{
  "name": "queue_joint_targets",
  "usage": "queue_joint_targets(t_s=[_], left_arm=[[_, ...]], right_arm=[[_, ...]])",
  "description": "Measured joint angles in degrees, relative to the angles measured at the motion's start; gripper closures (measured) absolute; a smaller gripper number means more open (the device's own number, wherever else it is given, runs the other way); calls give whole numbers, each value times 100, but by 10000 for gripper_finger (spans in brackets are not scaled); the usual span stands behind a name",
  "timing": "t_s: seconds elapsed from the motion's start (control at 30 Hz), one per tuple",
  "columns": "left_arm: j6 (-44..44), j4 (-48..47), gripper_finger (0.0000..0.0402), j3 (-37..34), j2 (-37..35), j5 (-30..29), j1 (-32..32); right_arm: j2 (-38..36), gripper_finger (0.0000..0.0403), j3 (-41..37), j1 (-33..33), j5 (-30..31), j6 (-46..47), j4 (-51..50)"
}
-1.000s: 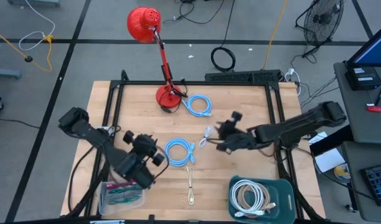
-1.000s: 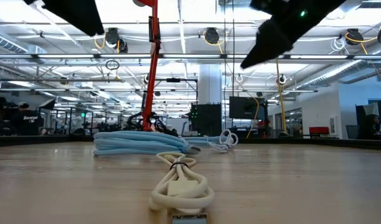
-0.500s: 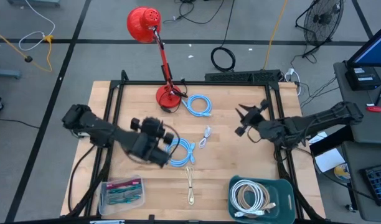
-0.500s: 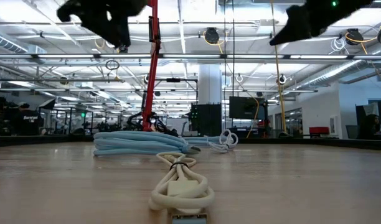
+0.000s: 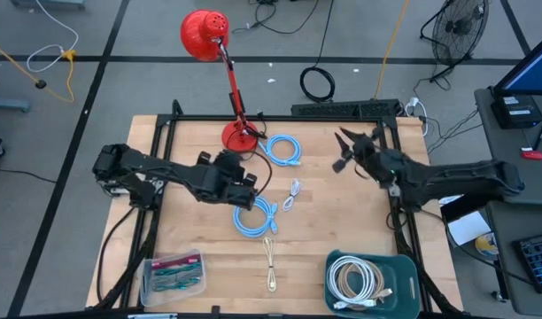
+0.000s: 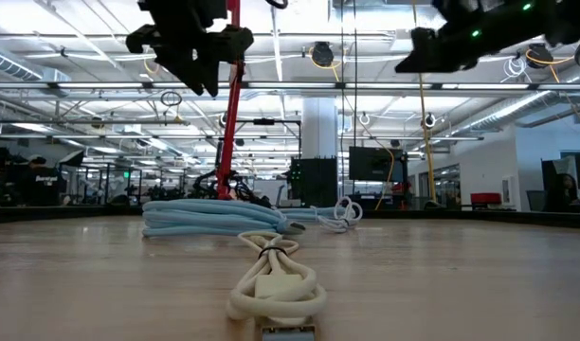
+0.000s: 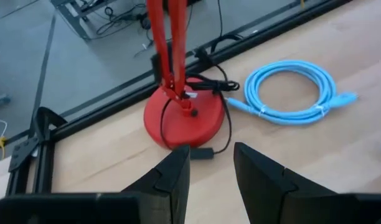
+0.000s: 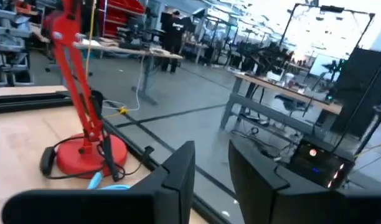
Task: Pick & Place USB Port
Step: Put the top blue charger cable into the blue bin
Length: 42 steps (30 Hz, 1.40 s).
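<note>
Approach phase, nothing held. Left end effector hangs beside red lamp base, fingers narrowly parted, empty. Right end effector raised, likewise empty. Likely target, white USB cable, lies mid-counter. Next: descend onto it.

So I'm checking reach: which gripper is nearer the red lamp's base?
Left. The left gripper hovers close beside the lamp base, toward the table's front; the right gripper is farther off, across the table.
</note>
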Motion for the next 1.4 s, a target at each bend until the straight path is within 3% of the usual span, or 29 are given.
queue_joint_targets(t_s=[0.33,0.5,0.63,0.87,1.0,1.4], left_arm=[[89,20,272,0,0,15,-251],[85,18,272,0,0,41,-367],[81,12,272,0,0,199,-464],[-12,5,272,0,0,228,-695],[-54,1,272,0,0,232,-805],[-103,1,273,-2,0,262,-976]], right_arm=[[2027,314,975,-2090,-3208,1159,-97],[3156,312,1795,-2409,-4326,945,-653],[3930,287,2587,-2469,-5038,910,-1540],[4902,208,3840,-2195,-5324,613,-3141],[5261,180,4172,-1912,-5332,435,-3496],[5744,183,4197,-1542,-5347,-246,-3694]])
